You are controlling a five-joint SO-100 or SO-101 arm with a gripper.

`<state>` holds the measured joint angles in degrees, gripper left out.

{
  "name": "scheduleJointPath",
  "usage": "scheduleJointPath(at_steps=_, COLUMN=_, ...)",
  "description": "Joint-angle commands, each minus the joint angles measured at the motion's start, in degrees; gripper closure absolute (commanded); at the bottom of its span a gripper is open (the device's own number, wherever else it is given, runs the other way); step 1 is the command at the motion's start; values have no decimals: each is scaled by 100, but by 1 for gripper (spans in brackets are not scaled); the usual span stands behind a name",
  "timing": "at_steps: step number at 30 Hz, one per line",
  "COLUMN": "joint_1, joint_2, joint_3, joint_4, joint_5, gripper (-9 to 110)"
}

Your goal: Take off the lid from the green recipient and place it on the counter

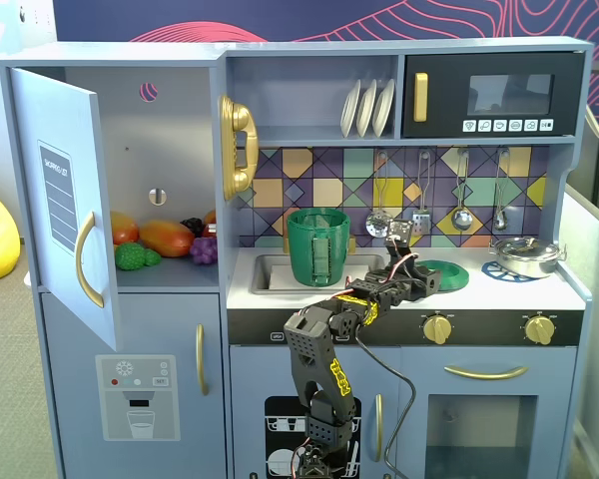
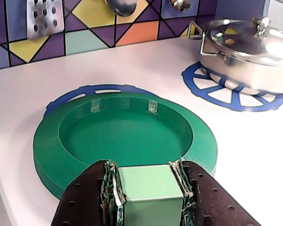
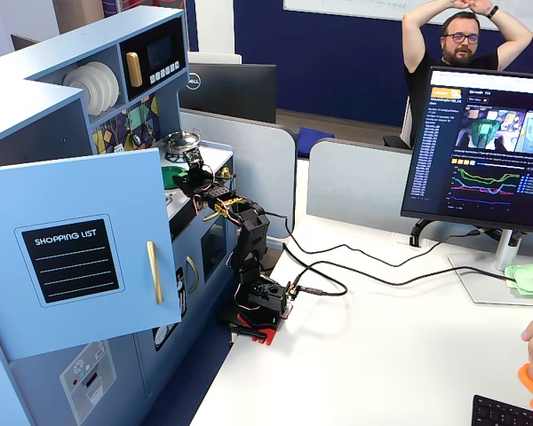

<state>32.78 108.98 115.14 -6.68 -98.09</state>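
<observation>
The dark green lid [image 2: 127, 134] lies flat on the pale counter [image 2: 146, 70], over a blue burner ring [image 2: 85, 92]. My gripper [image 2: 146, 167] is shut on the lid's light green strap handle [image 2: 148, 188] at the near rim. In a fixed view the lid [image 1: 447, 274] sits right of the sink, with the gripper [image 1: 425, 282] at its left edge. The green recipient [image 1: 317, 244] stands uncovered in the sink, its light green strap facing front. In another fixed view the gripper [image 3: 190, 174] reaches over the counter, and only a sliver of the lid [image 3: 169, 176] shows.
A silver pan [image 2: 247, 52] with its own lid sits on the right burner ring [image 2: 226, 96], close to the green lid. Utensils hang on the tiled back wall [image 1: 419, 190]. The fridge door [image 1: 65, 210] stands open at the left in that fixed view.
</observation>
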Motion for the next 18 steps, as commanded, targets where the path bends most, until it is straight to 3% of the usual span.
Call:
scheduleJointPath(at_steps=1, joint_1=-88, joint_2=141, joint_3=-88, joint_4=-105, joint_5=176, gripper=85)
scheduleJointPath(at_steps=5, joint_1=-62, joint_2=272, joint_3=-193, joint_4=-9, joint_5=237, gripper=70)
scheduleJointPath(at_steps=11, joint_1=-18, joint_2=1046, joint_3=-606, joint_4=782, joint_5=185, gripper=66)
scheduleJointPath(at_steps=18, joint_1=-114, joint_2=2900, joint_3=-1116, joint_4=3480, joint_5=281, gripper=68)
